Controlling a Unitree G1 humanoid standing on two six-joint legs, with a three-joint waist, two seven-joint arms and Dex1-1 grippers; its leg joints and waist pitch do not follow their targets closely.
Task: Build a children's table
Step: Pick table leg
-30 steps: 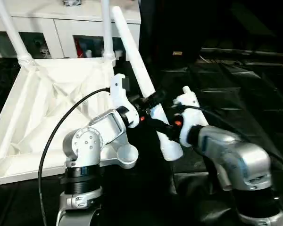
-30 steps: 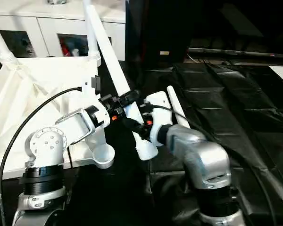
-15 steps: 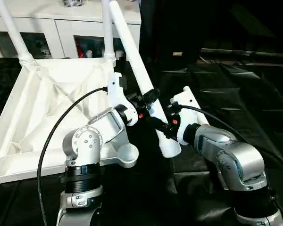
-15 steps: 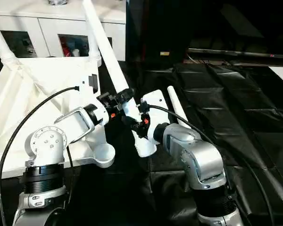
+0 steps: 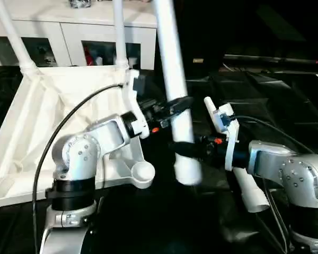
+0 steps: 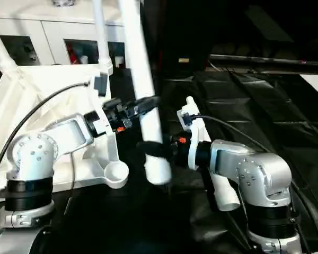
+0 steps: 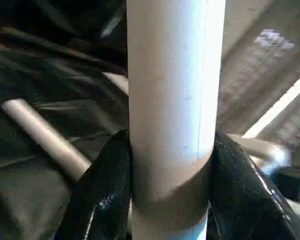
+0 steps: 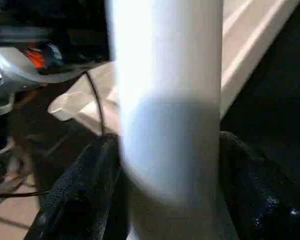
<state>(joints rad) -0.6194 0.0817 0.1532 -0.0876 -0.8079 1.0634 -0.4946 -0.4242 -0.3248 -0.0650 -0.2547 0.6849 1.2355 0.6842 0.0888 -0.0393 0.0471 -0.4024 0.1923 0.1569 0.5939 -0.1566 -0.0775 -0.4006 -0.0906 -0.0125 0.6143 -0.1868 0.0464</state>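
A: Where was the leg (image 5: 172, 79)?

B: Near upright, between the arms, beside the upturned tabletop (image 5: 53, 116). The left gripper (image 5: 172, 107) pinched its middle; the right gripper (image 5: 186, 150) clamped it lower, near the free end.

A: Handling?

B: Judged light, stiff, hollow plastic; smooth, so liable to slip or swing. Best held low, near the end to be seated.

A: Containers?

B: The near corner socket (image 5: 143, 172) stood open, nothing in it. Two far sockets already carried legs. A spare leg (image 5: 246, 185) lay on the black sheet.

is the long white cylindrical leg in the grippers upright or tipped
Nearly upright: the long white cylindrical leg rises almost vertically, clamped by the left gripper and right gripper.
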